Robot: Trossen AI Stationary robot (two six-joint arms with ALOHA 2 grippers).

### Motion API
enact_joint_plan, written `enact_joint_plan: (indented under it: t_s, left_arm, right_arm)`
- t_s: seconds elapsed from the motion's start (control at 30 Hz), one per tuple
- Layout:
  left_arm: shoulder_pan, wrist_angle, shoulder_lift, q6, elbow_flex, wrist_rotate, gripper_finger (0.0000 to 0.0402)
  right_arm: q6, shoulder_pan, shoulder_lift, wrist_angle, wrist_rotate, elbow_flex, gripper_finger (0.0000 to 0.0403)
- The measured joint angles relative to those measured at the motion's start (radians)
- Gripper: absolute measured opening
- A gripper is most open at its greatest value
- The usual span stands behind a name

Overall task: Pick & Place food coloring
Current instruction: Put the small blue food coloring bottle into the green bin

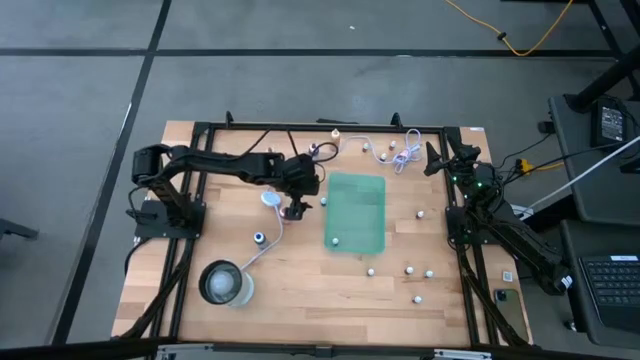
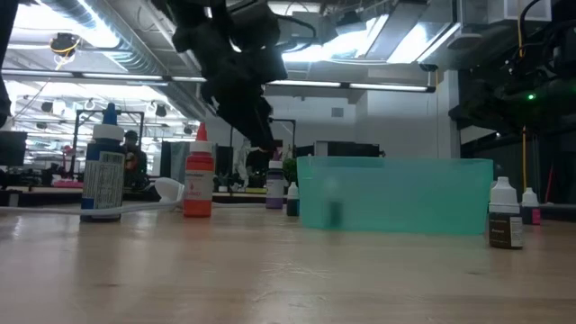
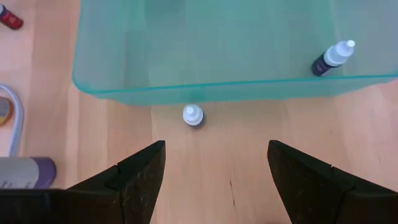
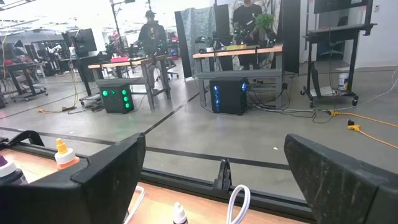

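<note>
Dark, blunt fingers of the left hand are hovering apart and empty over the pale wooden counter, pointing at a tiny white-capped food coloring bottle standing just beside the translucent green bin, while the right hand is waiting wide open at the counter's far edge.

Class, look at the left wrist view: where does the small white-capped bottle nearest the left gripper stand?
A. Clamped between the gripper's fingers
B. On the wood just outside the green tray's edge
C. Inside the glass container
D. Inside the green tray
B. The white-capped bottle stands on the bare wood just outside the green tray's rim, ahead of the open, empty left gripper; a different, dark bottle is the one in the tray.
</note>
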Motion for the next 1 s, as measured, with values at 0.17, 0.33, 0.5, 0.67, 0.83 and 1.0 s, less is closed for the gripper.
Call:
enact_joint_plan:
  t_s: [0.17,0.33,0.5,0.67,0.83,1.0]
  left_arm:
    - [0.007,0.055,0.05,-0.003,-0.003,0.007,0.0276]
    - [0.007,0.063,0.095,-0.009,-0.004,0.008,0.0276]
    - [0.013,0.103,0.127,-0.013,-0.004,0.01,0.0276]
    - [0.014,0.165,0.139,-0.003,-0.003,0.011,0.0276]
    - [0.027,0.173,0.183,-0.003,0.004,0.011,0.0275]
    - [0.025,0.186,0.215,0.009,0.038,0.029,0.0272]
  right_arm:
    - [0.0,0.0,0.0,0.0,0.0,0.0,0.0384]
    - [0.0,0.0,0.0,0.0,0.0,0.0,0.0384]
    - [0.0,0.0,0.0,0.0,0.0,0.0,0.0384]
    - [0.0,0.0,0.0,0.0,0.0,0.0,0.0384]
    - [0.0,0.0,0.0,0.0,0.0,0.0,0.0384]
    - [0.0,0.0,0.0,0.0,0.0,0.0,0.0384]
